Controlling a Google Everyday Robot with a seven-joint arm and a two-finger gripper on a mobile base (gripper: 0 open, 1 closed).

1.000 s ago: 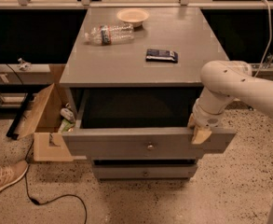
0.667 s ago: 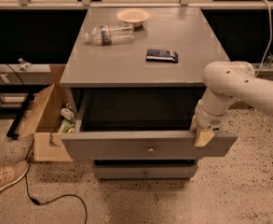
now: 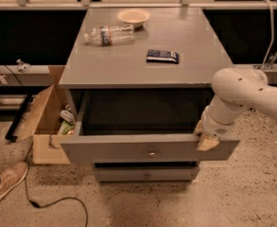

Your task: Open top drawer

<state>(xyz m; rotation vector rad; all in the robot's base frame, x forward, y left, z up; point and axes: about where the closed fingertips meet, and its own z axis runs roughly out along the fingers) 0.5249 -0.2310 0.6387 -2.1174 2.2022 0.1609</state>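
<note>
On a speckled stone floor (image 3: 251, 188), before a dark wall of shelving, stood a grey drawer cabinet (image 3: 128, 70). Its top drawer (image 3: 109, 150) was well out from under the near edge of the table top, the deep dark box open to view and the small round knob (image 3: 151, 153) at the centre of its front untouched. The robot's gripper (image 3: 207, 138) sat on the upper edge of the drawer front, close to its right-hand corner. Whether it was clamped on that edge or only hooked behind it could not be told.

In the second before, the drawer front had slid a little farther towards the camera and the gripper had travelled with it; in the last fraction of that second the two had hardly moved. Even so, the pull was still going on, with the drawer yet to come farther out.

The white arm (image 3: 242, 91) reached in from the right, past the table's near right corner. A narrower drawer (image 3: 124, 174) beneath the open one was shut. On the table top lay a clear plastic bottle (image 3: 108, 34) on its side towards the far left corner, a shallow bowl (image 3: 134, 16) at the far edge, and a dark packet (image 3: 162, 56) right of centre. Beside the left edge stood an open cardboard box (image 3: 41, 122) with litter in it; a shoe (image 3: 4, 183) and a black cable (image 3: 57, 203) lay on the floor.
</note>
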